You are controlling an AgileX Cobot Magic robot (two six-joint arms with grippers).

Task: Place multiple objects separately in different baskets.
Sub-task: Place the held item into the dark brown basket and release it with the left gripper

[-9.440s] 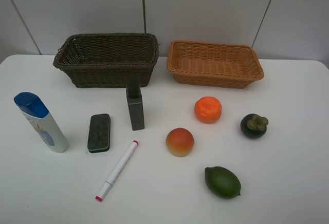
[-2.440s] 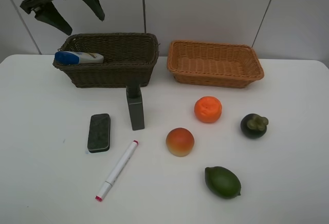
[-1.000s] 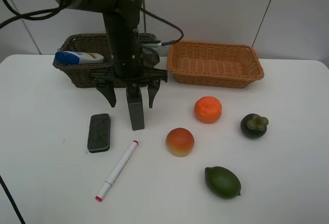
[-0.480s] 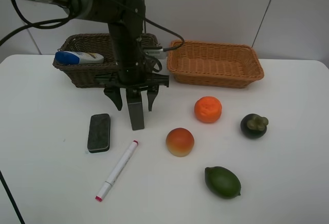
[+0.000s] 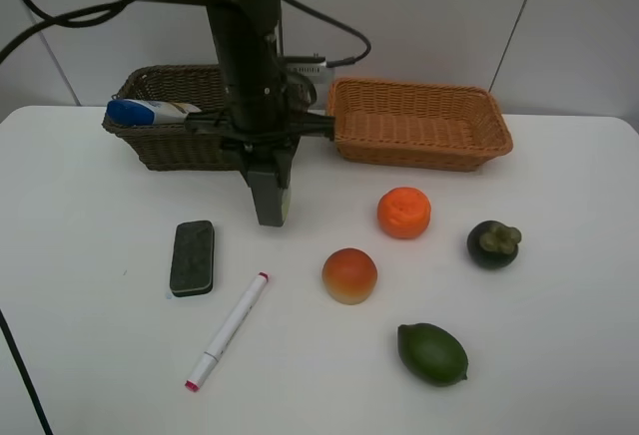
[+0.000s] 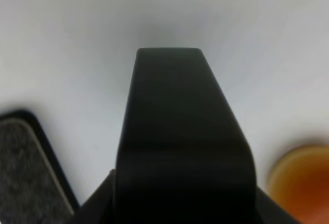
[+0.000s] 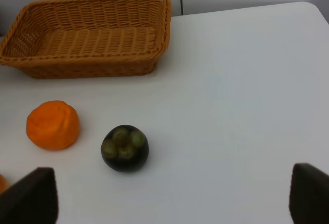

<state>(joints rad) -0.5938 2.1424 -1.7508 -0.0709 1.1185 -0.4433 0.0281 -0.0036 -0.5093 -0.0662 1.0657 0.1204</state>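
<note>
My left gripper (image 5: pixel 269 168) reaches down from above and is shut on the dark pump bottle (image 5: pixel 272 199), which fills the left wrist view (image 6: pixel 180 142). The white bottle with blue cap (image 5: pixel 150 112) lies in the dark brown basket (image 5: pixel 170 148). The eraser (image 5: pixel 192 257), marker (image 5: pixel 228 330), peach (image 5: pixel 349 275), orange (image 5: pixel 403 212), mangosteen (image 5: pixel 493 243) and lime (image 5: pixel 432 353) lie on the table. The tan basket (image 5: pixel 419 153) holds nothing. My right gripper (image 7: pixel 169 198) is open, away from the mangosteen (image 7: pixel 125 148) and orange (image 7: pixel 53 125).
The white table (image 5: pixel 559 355) carries everything; a grey wall stands behind the baskets. The left arm and its cables hang over the dark basket's right end. The eraser (image 6: pixel 25 183) and peach (image 6: pixel 303 183) flank the pump bottle in the left wrist view.
My left gripper, open around the pump bottle before, has closed on it. The bottle now sits a little higher and further right in the view.
</note>
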